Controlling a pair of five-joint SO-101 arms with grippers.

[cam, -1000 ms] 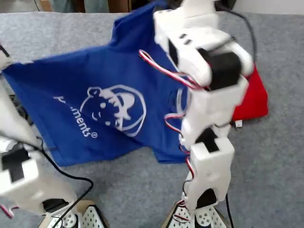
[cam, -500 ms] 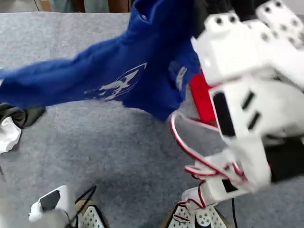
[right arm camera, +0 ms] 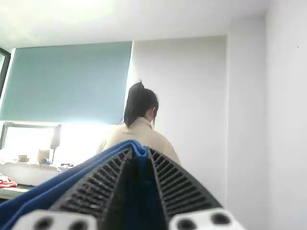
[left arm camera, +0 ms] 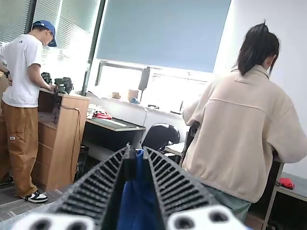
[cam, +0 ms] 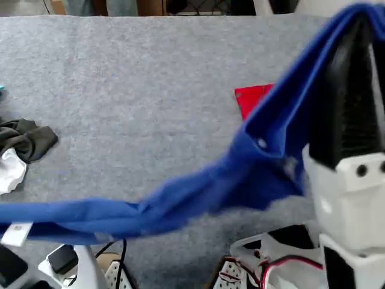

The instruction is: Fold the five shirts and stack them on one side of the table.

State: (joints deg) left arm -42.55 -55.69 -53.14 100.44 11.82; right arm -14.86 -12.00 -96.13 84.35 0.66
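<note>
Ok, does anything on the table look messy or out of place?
Yes: a black garment and a white garment lie crumpled, unfolded, at the table's left edge in the high view.

A black office chair point(left arm camera: 160, 136) stands near the wooden desk point(left arm camera: 61, 139). A big blue blind point(left arm camera: 163, 33) hangs behind the desk.

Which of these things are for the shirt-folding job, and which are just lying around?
For the job:
- blue shirt, stretched between the left gripper and right gripper
- red shirt, lying on the table
- crumpled dark cloth and white cloth at the table's side, probably shirts waiting

Just lying about:
- black cable at the table's near edge
</note>
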